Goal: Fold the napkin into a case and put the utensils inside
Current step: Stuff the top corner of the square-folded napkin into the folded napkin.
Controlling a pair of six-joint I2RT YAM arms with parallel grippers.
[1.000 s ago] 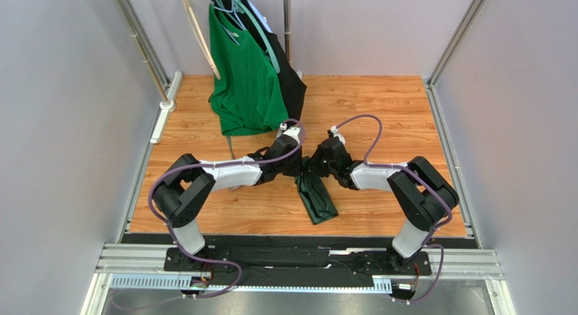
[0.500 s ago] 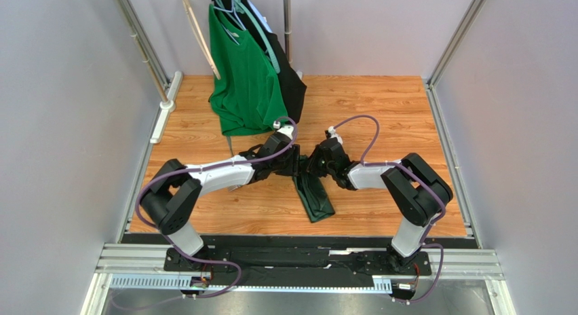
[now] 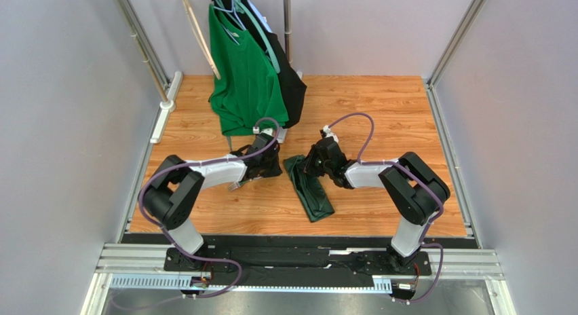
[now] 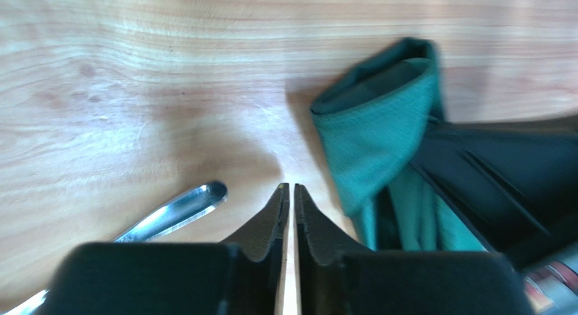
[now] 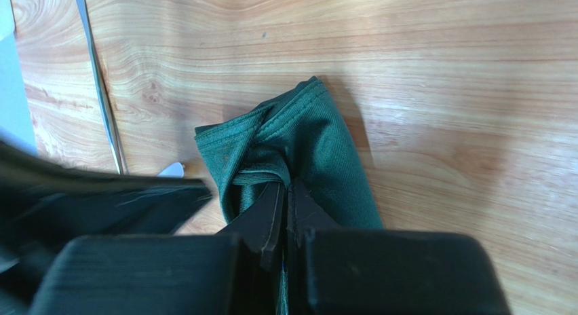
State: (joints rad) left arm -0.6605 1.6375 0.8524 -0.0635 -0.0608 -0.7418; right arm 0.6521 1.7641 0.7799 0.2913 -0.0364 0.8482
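The dark green napkin (image 3: 313, 193) lies on the wooden table as a long narrow case, running from the centre towards the near edge. Its far end gapes open (image 4: 374, 128). My right gripper (image 3: 307, 170) is shut on the hem at that end (image 5: 285, 186). My left gripper (image 3: 277, 170) sits just left of the napkin's mouth, jaws (image 4: 292, 187) drawn together with only a thin slit and nothing between them. One shiny silver utensil (image 4: 173, 212) lies on the wood to the left of those fingers, partly under the arm. Another utensil shows on the wood.
A bright green T-shirt (image 3: 247, 77) and a black garment (image 3: 293, 87) hang on a rack at the back, directly behind the left arm. A thin metal utensil lies beside the left forearm. Metal frame rails (image 3: 163, 104) border the table.
My left gripper has pulled back to the left, away from the napkin's mouth, opening and then closing again on nothing. The right gripper, still shut on the hem, barely moved.
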